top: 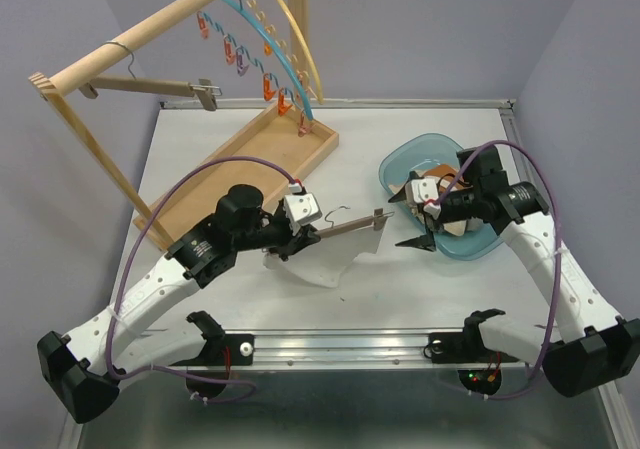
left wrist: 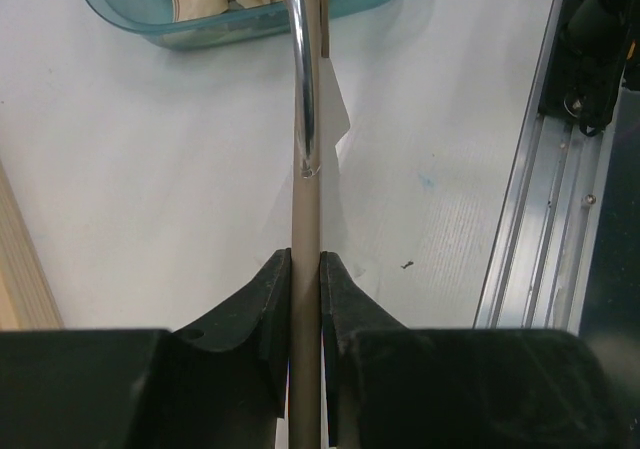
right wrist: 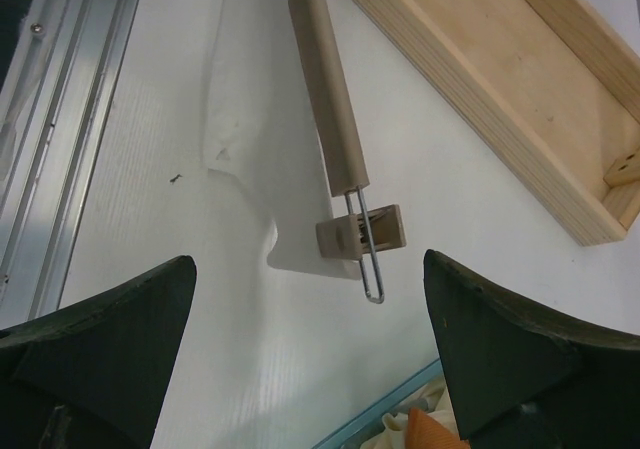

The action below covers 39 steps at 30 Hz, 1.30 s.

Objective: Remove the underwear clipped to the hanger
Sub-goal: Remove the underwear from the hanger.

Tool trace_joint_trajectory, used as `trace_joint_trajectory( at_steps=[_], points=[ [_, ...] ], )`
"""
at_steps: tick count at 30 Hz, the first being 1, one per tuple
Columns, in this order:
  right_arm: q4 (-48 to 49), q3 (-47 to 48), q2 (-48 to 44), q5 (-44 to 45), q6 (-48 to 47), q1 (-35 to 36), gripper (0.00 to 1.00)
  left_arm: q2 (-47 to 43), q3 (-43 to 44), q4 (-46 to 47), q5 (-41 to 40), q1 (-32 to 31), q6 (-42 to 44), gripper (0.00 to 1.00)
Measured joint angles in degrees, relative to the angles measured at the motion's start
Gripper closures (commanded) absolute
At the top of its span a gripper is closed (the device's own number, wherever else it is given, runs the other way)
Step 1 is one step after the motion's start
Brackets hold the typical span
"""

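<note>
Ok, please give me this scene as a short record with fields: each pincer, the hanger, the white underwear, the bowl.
left pincer: shut on the bar of the wooden hanger
right pincer: open, empty, above the rim of the blue bowl
wooden hanger: held low over the table, clip toward the right pincer
white underwear: hanging from the hanger over the table; whether the clip grips it, cannot tell
blue bowl: contains beige and orange underwear

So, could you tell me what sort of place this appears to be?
Probably a robotics lab cell: left arm and right arm bolted at a white table, plain grey walls around it, a wooden rack.
</note>
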Motion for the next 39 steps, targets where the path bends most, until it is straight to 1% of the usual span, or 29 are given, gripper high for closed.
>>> trace_joint_trajectory(
  at_steps=[11, 18, 29, 39],
  points=[
    [-0.33, 1.14, 6.08, -1.29, -0.72, 0.02, 0.0, 0.44, -0.94, 1.73, -1.84, -2.56, 2.14, 1.0],
    [-0.31, 1.14, 9.44, -1.68, -1.25, 0.81, 0.02, 0.46, -0.94, 1.79, -2.73, -3.78, 3.82, 1.0],
    [-0.31, 1.14, 10.32, -2.16, -1.38, 1.88, 0.13, 0.5, -0.94, 1.77, -3.85, -4.61, 4.66, 1.0],
    [-0.31, 1.11, 10.32, -2.19, -1.38, 1.92, 0.21, 0.5, -0.94, 1.73, -5.01, -5.6, 4.81, 1.0]
  ],
)
